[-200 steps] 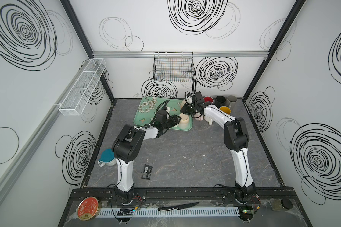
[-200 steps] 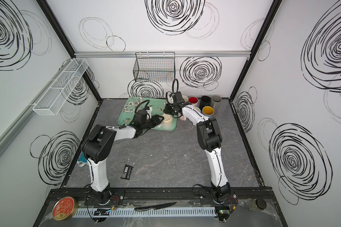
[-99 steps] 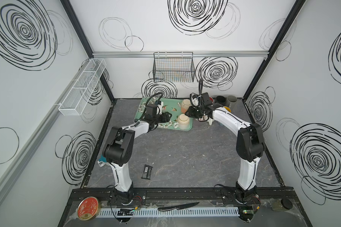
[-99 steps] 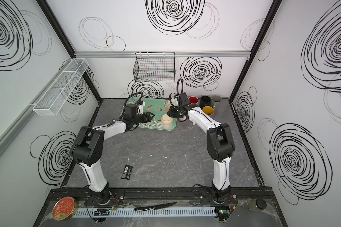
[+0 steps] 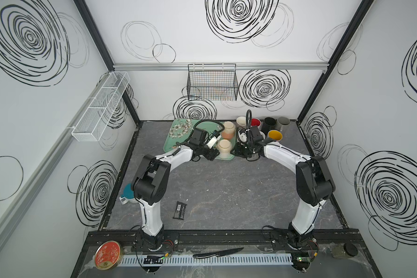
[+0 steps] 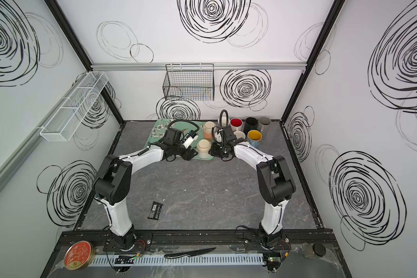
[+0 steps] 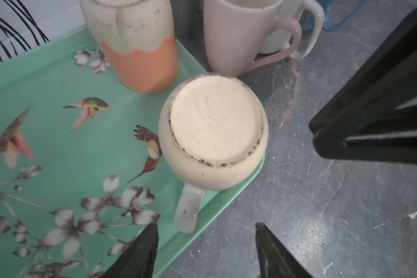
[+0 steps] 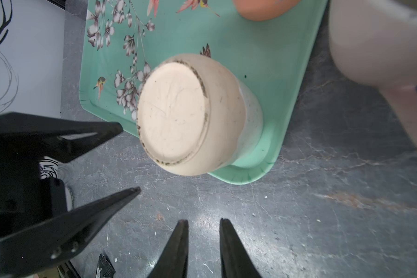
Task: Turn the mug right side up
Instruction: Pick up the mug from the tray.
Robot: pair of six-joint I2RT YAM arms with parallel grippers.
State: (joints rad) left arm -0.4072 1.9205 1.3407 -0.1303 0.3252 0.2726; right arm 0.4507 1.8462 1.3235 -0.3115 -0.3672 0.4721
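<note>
A grey marbled table (image 5: 226,192) lies inside white walls scribbled with black spirals. The mug (image 5: 224,147), cream and speckled, stands upside down near the centre of both top views. Its flat base faces up, and it sits on the lower right corner of a mint-green tray (image 5: 178,127) printed with flowers and birds.

In the left wrist view the mug (image 7: 213,130) fills the middle of the frame. Its handle points down toward the lower edge, across the rim of the tray (image 7: 58,144). The left gripper (image 7: 206,226) shows at the bottom of that frame, fingers spread wide with nothing clasped; the handle's end lies just above the gap.

In the right wrist view the mug (image 8: 185,115) sits at centre. The right gripper (image 8: 204,221), at the bottom edge, has its fingers parted by a narrow slit, empty, over bare table. The left gripper (image 8: 129,157) enters at the left of that frame, also spread.

In a top view the left gripper (image 6: 189,154) is just left of the mug and the right gripper (image 6: 213,151) just right of it.

Directly above the mug, an orange-and-cream cup (image 5: 228,128) stands on the tray. A pale pink mug (image 7: 238,36) stands on the table just beside the tray, with more mugs clustered to its right. A black packet (image 5: 179,210) lies lower centre, well apart.
</note>
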